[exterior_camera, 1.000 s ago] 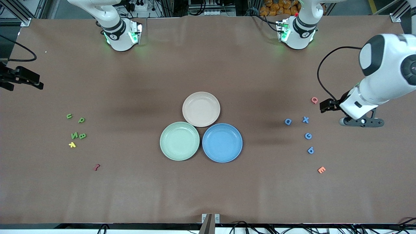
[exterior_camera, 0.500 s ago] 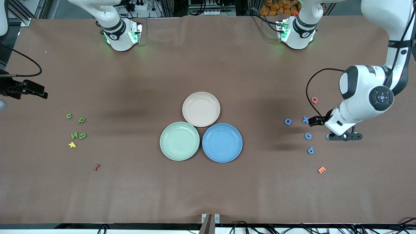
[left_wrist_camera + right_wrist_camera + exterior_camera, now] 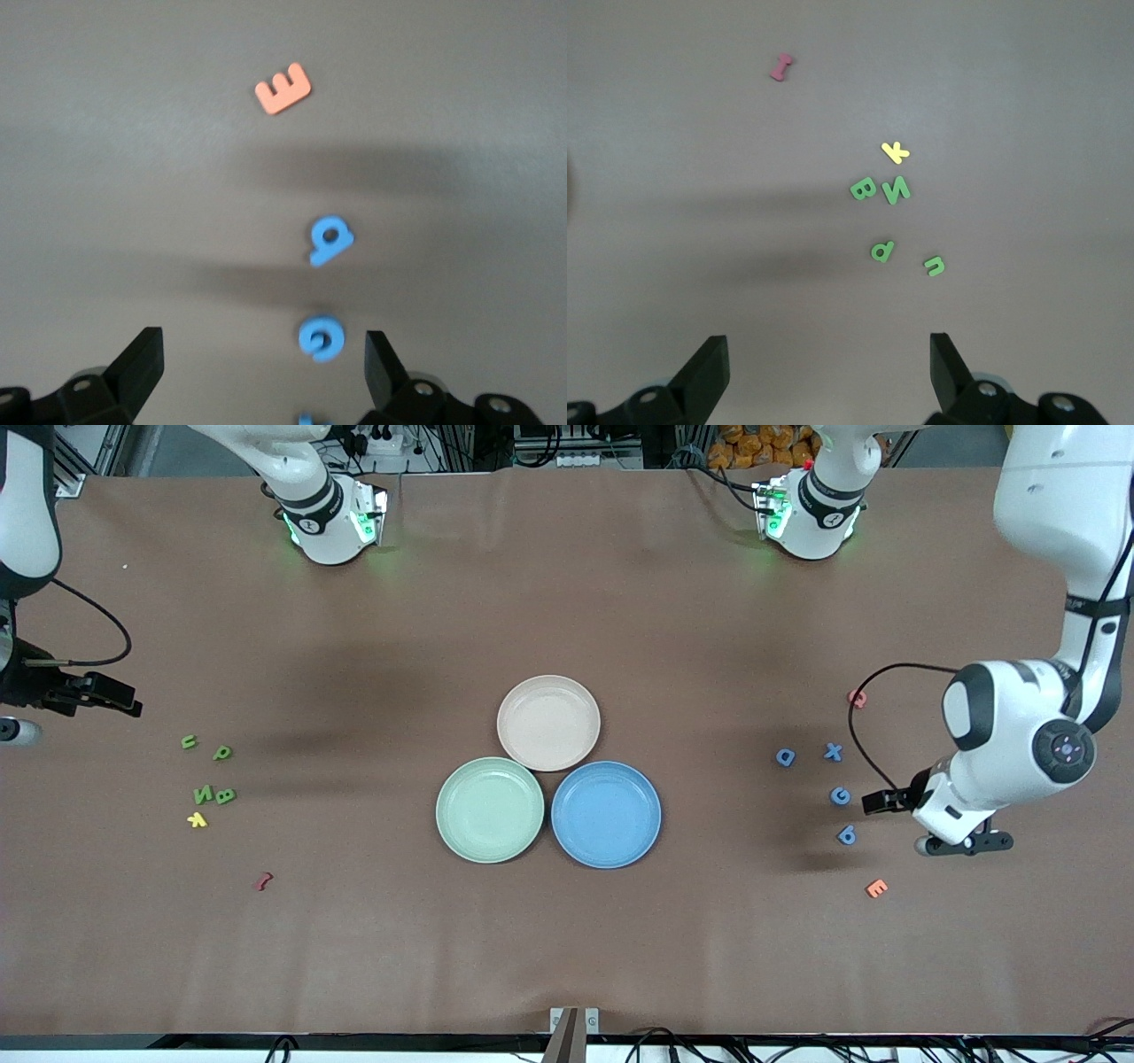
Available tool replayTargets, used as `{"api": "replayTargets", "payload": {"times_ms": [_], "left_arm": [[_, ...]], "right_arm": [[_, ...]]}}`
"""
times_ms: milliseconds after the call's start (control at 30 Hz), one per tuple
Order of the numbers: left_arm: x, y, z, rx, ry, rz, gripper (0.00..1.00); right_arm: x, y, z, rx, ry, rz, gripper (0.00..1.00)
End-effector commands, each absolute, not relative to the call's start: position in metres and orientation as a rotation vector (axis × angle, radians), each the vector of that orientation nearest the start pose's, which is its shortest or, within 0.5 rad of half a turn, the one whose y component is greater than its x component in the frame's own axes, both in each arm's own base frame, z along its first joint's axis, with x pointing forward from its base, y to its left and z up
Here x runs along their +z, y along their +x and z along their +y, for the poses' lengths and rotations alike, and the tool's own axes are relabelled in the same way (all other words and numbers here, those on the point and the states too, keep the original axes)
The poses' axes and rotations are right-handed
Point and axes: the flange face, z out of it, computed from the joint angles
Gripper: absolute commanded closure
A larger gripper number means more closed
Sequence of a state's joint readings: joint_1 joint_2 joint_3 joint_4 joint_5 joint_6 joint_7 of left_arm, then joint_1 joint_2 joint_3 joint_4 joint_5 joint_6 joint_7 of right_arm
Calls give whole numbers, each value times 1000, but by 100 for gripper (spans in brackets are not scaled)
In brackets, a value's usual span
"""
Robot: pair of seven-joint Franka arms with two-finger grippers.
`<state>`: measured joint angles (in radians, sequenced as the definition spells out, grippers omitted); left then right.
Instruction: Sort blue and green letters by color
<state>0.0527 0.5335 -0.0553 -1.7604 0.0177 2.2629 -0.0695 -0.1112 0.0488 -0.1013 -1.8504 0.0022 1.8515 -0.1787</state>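
Left hand (image 3: 261,372): fingers spread wide, holding nothing, hanging over the blue letters (image 3: 840,795) near the desk's edge at the left arm's end, apparently lining up a first pick. Right hand (image 3: 828,372): likewise wide open and empty, poised by the green letters (image 3: 213,772) near the desk's edge at the right arm's end. Desk centre: green plate (image 3: 489,810), blue plate (image 3: 606,814) and beige plate (image 3: 548,722), touching, all bare, probably the sorting targets. Strays: yellow letter (image 3: 197,820), orange letter (image 3: 876,887), dark red piece (image 3: 263,881).
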Motion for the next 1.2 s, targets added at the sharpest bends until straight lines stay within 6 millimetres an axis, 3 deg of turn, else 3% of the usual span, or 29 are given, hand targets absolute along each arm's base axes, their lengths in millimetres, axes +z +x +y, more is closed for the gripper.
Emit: {"api": "replayTargets", "payload": {"times_ms": [0,133,433,733,1167], "left_arm": [[230,680,-4,-21,-3144,-74,0],[205,680,-9,-35,-3148,-86,0],[191,681,-11,-52,-3150,-75,0],[180,680,-12,-44,-3066,83,0],[182,681,-20,-66,-3076,83,0]], "right_arm": [[482,541,-131,40,-3128,52,0],[464,537,-145,11,-3133,36,0],[417,526,-168,7,-3134,50,0],[394,518,-166,25,-3130,52,0],[349,503,-162,-39,-3144,55,4]]}}
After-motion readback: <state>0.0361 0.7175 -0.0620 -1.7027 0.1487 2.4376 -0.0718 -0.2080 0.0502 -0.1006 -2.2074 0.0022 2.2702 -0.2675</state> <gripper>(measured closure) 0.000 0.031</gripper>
